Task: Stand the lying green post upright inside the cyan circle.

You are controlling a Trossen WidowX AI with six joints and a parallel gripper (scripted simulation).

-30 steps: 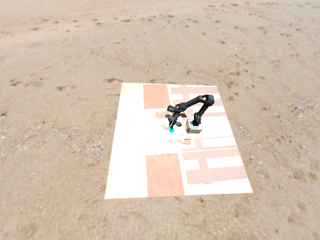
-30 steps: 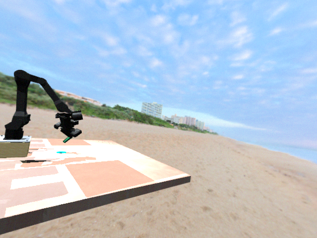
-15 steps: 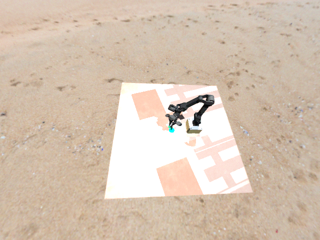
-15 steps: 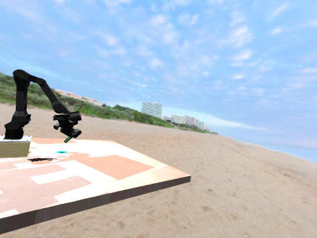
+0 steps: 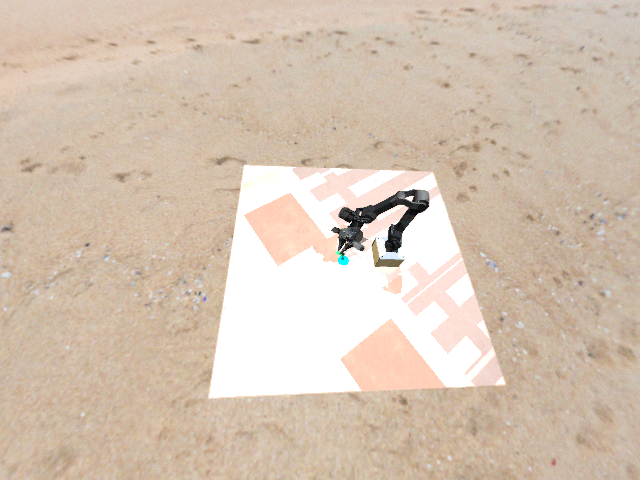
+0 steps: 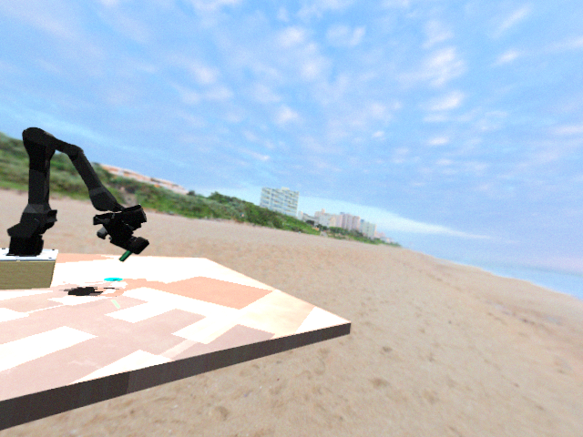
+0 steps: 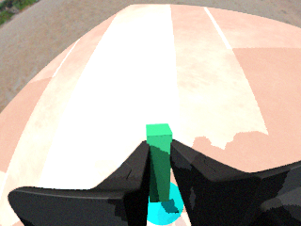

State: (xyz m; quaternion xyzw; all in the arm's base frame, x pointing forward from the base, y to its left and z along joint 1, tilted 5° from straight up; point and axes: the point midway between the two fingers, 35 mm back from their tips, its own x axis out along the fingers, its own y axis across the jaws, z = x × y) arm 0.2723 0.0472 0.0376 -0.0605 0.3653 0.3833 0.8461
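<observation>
The table (image 5: 289, 335) (image 6: 235, 293) carries the arm (image 5: 421, 198) (image 6: 39, 174), its block (image 5: 386, 260) (image 6: 25, 275) just off centre towards 2 o'clock from above. The claw (image 5: 340, 251) (image 6: 127, 250) (image 7: 158, 145) is pinching the post. The circle (image 5: 343, 260) (image 6: 113, 279) (image 7: 162, 217) lies at the block's 9 o'clock from above. In the exterior view, the post (image 5: 339, 253) (image 6: 124, 256) (image 7: 160, 162) hangs above the table at the circle's 1 o'clock, tilted, its upper end towards 1 o'clock.

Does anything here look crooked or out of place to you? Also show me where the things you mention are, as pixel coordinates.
The green post (image 5: 338, 253) (image 6: 125, 256) (image 7: 160, 165) is askew: it leans, gripped in the gripper (image 5: 341, 251) (image 6: 127, 252) (image 7: 158, 145), above the table (image 5: 289, 330) (image 6: 226, 291) (image 7: 127, 71). That looks like part of standing it up in the cyan circle (image 5: 343, 260) (image 6: 113, 279) (image 7: 162, 217). I see no damage.
</observation>
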